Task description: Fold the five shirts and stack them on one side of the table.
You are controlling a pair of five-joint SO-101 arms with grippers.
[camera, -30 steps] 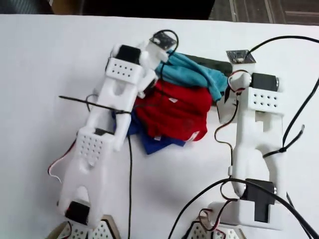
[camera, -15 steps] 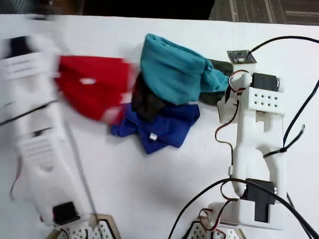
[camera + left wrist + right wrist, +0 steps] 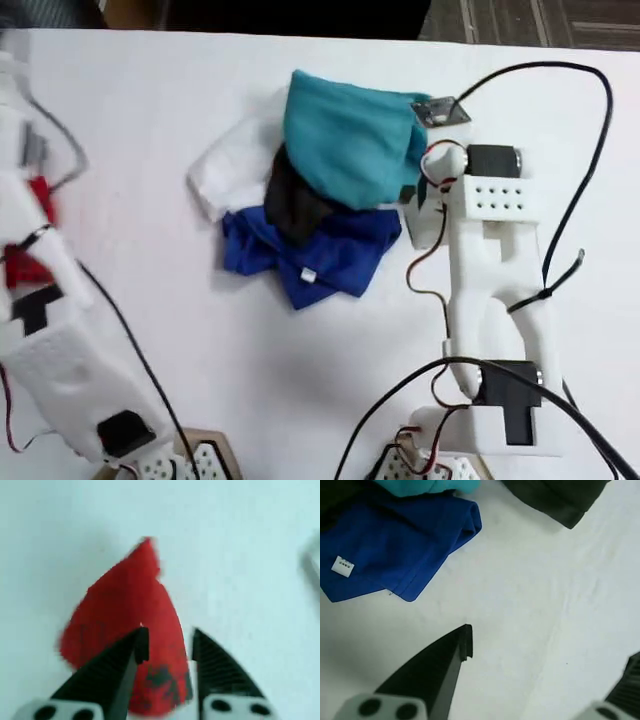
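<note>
L end effector (image 3: 169,637) grips red shirt (image 3: 120,605) over bare table (image 3: 240,555).

There are five shirts: one teal shirt (image 3: 345,140), one black shirt (image 3: 292,205), one blue shirt (image 3: 320,255) and one white shirt (image 3: 225,175) in a heap near the far edge of the table (image 3: 140,90), and one red shirt (image 3: 125,605) by its left edge. There are two arms, the left arm (image 3: 60,345) and the right arm (image 3: 495,270)

The tag (image 3: 342,566) on the blue shirt (image 3: 405,545) is illegible.
</note>
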